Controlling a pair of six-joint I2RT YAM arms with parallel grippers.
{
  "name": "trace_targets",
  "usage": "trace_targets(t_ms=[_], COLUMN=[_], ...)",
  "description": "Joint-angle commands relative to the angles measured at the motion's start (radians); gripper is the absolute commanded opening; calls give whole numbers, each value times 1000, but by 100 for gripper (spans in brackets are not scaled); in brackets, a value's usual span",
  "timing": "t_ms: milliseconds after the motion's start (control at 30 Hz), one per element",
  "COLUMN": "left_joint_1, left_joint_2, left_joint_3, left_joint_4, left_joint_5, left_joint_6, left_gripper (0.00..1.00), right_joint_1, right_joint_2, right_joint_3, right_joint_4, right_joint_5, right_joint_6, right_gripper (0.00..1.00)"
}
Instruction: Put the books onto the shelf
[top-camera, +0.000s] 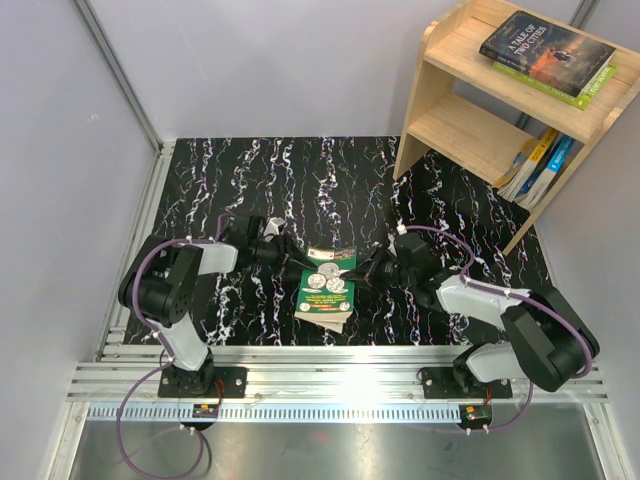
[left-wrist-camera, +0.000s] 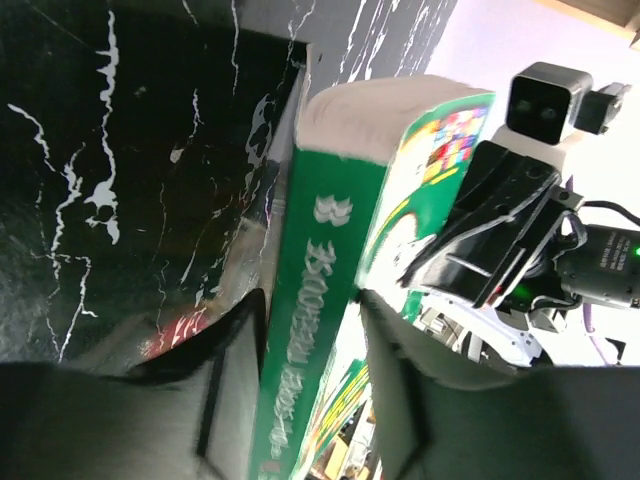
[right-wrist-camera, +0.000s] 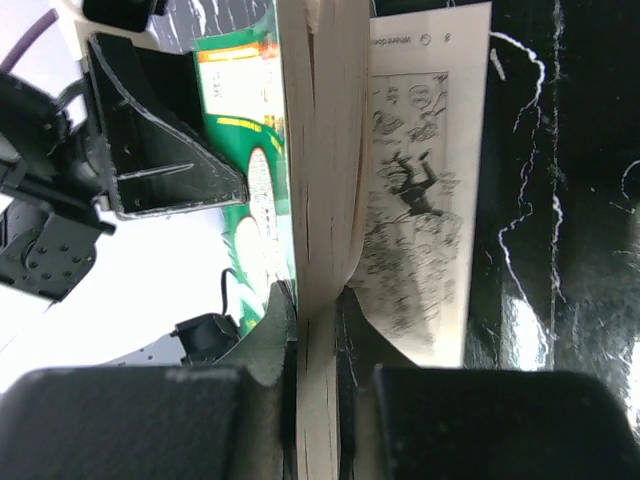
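A dark green paperback with silver coins on its glossy cover sits between the two arms, well apart from the light natural-wood two-tier shelf with slanted side panels, over a glossy black surface veined with white like marble. The right fingers, grey and wedge-shaped, are clamped on the cream page block at the side nearer the shelf. They pinch only part of the block, and one matt page printed with black-line cartoons splays away from the rest. The left fingers straddle the paperback's spine on the side away from the shelf, one at each face and very close. The blurred view does not show whether they press it. On the shelf's top tier two books lie flat in a stack, a dark-covered book over a lime green book, leaving bare wood at the board's left end. On the lower tier thin books with blue and yellow spines lean at the right end, partly hidden under the top board, so their count is unclear. Bare wood shows left of them. Bare veined surface lies between the paperback and the shelf's foot. A ribbed aluminium rail borders the surface along the edge farthest from the shelf.
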Motion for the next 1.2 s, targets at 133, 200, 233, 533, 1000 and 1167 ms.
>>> trace_targets(t_ms=[133, 200, 233, 533, 1000, 1167], left_joint_1=[-25, -26, -26, -26, -55, -75], left_joint_2=[-85, -108, -127, -156, -50, -78], left_joint_3=[22, 34, 50, 378, 683, 683], left_joint_4=[20, -13, -88, -740, -1155, -1172], left_joint_5=[-9, -24, -44, -300, -512, -535], left_joint_6=[-28, -19, -9, 278, 387, 387], left_gripper=[0, 0, 0, 0, 0, 0], right_joint_1=[73, 76, 76, 125, 698, 705], right_joint_2=[23, 4, -9, -46, 530, 625], right_joint_3=[42, 58, 78, 665, 1351, 1424], right_joint_4=[206, 159, 27, -1044, -1454, -1458], right_joint_5=[-27, -20, -11, 403, 838, 850], right_joint_6=[78, 64, 3, -523, -660, -662], right_gripper=[0, 0, 2, 100, 100, 100])
